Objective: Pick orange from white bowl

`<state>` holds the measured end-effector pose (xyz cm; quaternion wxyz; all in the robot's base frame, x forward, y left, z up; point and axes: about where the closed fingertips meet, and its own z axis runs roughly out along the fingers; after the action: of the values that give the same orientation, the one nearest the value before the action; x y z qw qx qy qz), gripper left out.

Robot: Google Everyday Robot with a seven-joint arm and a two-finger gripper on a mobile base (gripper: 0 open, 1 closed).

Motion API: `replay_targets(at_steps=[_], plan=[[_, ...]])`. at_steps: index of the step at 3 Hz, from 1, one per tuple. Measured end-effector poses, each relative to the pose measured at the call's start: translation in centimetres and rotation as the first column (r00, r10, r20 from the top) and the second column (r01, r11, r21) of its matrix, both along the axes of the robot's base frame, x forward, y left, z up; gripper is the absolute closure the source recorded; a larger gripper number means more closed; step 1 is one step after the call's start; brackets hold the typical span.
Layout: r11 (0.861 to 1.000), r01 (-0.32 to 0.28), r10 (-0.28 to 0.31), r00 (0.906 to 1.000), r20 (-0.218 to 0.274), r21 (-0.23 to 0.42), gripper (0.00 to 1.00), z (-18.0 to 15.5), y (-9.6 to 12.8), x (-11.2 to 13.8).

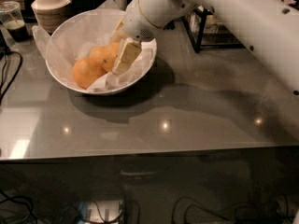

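The white bowl [60, 80], lined with crinkled paper, stands on the grey table at the back left. It holds three oranges. My gripper [115, 62] reaches down into the bowl from the upper right, with one pale finger [126, 55] in front. It is shut on the orange [110, 55] with dark specks and holds it slightly raised at the bowl's right side. The other finger is partly hidden behind the fruit. Two more oranges [86, 72] [99, 52] lie to the left of it in the bowl.
Stacked beige lidded bowls [49, 3] and a cup with a dark drink [11, 17] stand behind the bowl at the left. A black stand [201, 29] is at the back right. Cables [7, 73] hang at the left edge. The table's front edge [149, 152] runs across.
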<state>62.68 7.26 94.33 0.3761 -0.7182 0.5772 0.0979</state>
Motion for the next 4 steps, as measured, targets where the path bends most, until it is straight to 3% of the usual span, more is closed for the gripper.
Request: replay_targets(at_steps=[1, 2, 3, 4], plan=[[0.995, -0.041, 0.034, 0.9962, 0.08, 0.091, 1.0, 4.0, -0.1, 0.0], [0.978, -0.081, 0.055, 0.9888, 0.139, 0.191, 1.0, 6.7, -0.7, -1.1], [0.943, -0.128, 0.075, 0.9811, 0.178, 0.306, 1.0, 8.3, -1.4, -3.3], [0.894, -0.206, 0.128, 0.9683, 0.215, 0.398, 1.0, 10.0, -1.4, -6.8]])
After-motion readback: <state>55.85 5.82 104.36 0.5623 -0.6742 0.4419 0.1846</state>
